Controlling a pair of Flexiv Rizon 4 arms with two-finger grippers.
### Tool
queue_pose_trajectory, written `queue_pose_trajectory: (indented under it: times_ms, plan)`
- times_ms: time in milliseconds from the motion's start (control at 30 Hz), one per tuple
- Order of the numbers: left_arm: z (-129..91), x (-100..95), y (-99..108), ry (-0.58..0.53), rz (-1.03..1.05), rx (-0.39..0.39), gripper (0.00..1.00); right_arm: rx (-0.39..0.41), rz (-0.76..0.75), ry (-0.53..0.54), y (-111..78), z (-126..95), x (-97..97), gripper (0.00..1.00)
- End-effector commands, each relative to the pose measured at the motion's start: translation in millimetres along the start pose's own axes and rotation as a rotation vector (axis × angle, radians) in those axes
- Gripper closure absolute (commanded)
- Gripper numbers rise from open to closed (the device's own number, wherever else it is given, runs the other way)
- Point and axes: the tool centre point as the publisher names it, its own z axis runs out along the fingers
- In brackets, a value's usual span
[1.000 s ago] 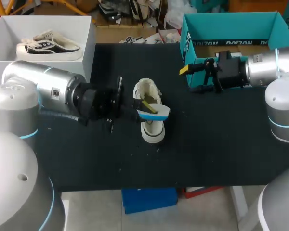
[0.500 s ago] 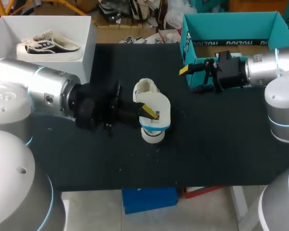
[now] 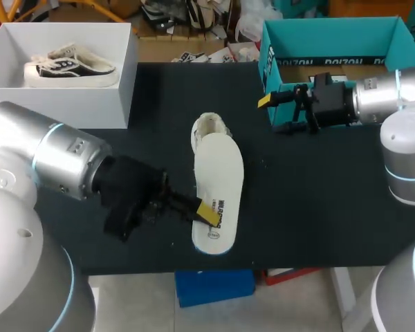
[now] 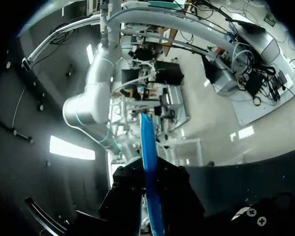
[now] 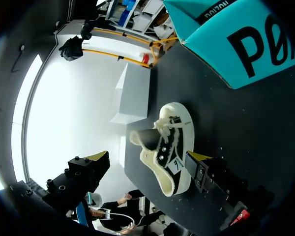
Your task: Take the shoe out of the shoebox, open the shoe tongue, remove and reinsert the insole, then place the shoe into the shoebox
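The white insole (image 3: 218, 185) lies lengthwise over the cream shoe (image 3: 209, 126), hiding all but the shoe's far end. My left gripper (image 3: 206, 212) is shut on the insole's near end, close to the table's front edge. In the left wrist view the insole (image 4: 147, 147) shows edge-on as a blue strip between the dark fingers (image 4: 174, 191). My right gripper (image 3: 280, 111) hangs open beside the teal shoebox (image 3: 332, 31), holding nothing. From the right wrist, the shoe (image 5: 171, 147) stands on the table well ahead of the open gripper (image 5: 150, 164).
A white box (image 3: 62, 93) at the back left holds another shoe (image 3: 69, 66). The teal shoebox (image 5: 226, 44) stands at the back right. The black table (image 3: 318, 207) is bare on the right and front.
My left gripper has drawn the insole out of the shoe and toward the table's front edge, turning its white face up. The right arm has not moved.
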Motion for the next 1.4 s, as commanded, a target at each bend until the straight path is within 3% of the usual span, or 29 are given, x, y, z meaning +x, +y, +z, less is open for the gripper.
queue_pose_trajectory:
  times_ms: [33,367,667,1300,1400]
  plan:
    - [-3,25.6,-3,0.007,0.135,-0.022,1.0,-0.003,0.0,0.0,-0.2,2,-0.2,0.0]
    - [-16,89.3,26,-0.05,0.107,-0.02,1.0,-0.003,0.0,0.0,-0.2,2,-0.2,0.0]
    - [-29,124.0,59,-0.074,0.118,-0.028,1.0,-0.003,0.0,0.0,-0.2,2,-0.2,0.0]
    - [-30,126.2,62,-0.065,0.101,-0.035,1.0,-0.003,0.0,0.0,-0.2,2,-0.2,0.0]
    - [-26,126.7,58,-0.057,0.157,0.001,1.0,-0.003,0.0,0.0,-0.2,2,-0.2,0.0]
